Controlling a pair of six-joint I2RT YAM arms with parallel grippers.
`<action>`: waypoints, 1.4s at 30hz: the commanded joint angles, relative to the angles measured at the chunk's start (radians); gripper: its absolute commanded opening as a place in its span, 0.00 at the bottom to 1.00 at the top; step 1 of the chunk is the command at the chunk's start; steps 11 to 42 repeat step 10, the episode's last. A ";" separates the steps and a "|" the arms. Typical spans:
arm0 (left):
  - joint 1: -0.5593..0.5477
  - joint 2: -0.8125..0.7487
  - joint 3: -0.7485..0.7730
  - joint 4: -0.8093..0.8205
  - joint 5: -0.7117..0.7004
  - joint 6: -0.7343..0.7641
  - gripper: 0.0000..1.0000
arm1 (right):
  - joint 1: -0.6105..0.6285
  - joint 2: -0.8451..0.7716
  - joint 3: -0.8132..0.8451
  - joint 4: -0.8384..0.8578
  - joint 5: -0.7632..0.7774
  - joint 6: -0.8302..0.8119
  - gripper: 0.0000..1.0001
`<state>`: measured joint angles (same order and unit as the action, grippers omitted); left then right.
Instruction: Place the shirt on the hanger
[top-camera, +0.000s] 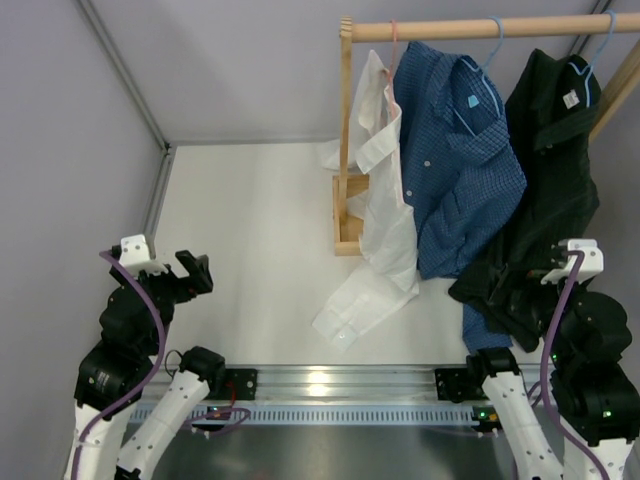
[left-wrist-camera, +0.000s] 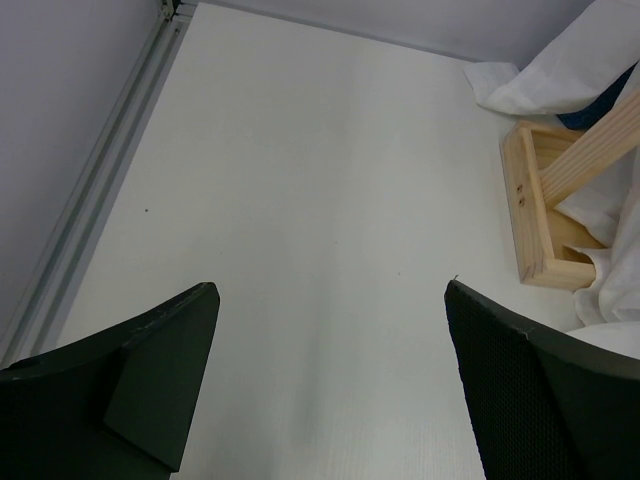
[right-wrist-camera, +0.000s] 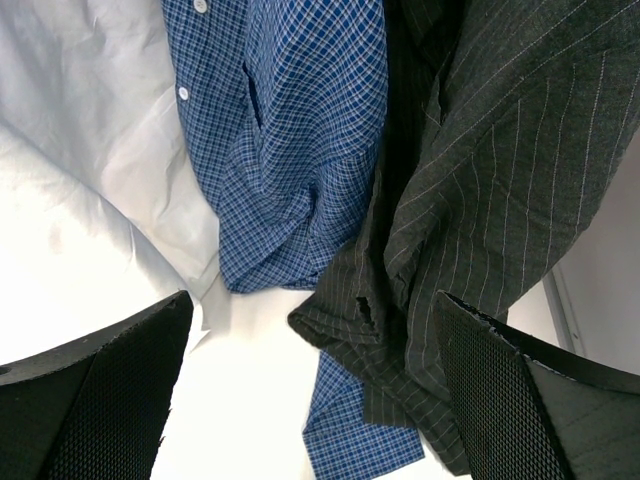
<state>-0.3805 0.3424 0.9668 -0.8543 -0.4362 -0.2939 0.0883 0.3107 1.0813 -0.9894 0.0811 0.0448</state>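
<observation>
The black shirt (top-camera: 550, 170) hangs from the wooden rail at the far right on the light-blue hanger (top-camera: 603, 38). Its collar sits around the hanger's neck, and its lower part bunches on the table. In the right wrist view the shirt (right-wrist-camera: 500, 150) shows fine pale stripes and fills the right side. My right gripper (top-camera: 517, 300) is open and empty, raised by the shirt's bottom folds; in its own view (right-wrist-camera: 315, 296) the jaws stand wide apart in front of the cloth. My left gripper (top-camera: 195, 272) is open and empty over bare table at the left (left-wrist-camera: 330, 290).
The rail (top-camera: 470, 28) on a wooden post and base (top-camera: 347, 215) also carries a white shirt (top-camera: 378, 190) on a pink hanger (top-camera: 393, 40) and a blue checked shirt (top-camera: 460, 160), whose tail lies under the black one (right-wrist-camera: 370, 440). Grey walls close the left and back.
</observation>
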 joint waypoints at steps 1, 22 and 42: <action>-0.003 0.007 0.021 0.006 0.007 -0.007 0.98 | 0.016 0.019 0.016 0.015 -0.006 -0.002 0.99; -0.003 0.012 0.021 0.006 0.008 -0.005 0.98 | 0.018 0.008 0.011 0.037 -0.001 0.009 0.99; -0.003 0.012 0.021 0.006 0.008 -0.005 0.98 | 0.018 0.008 0.011 0.037 -0.001 0.009 0.99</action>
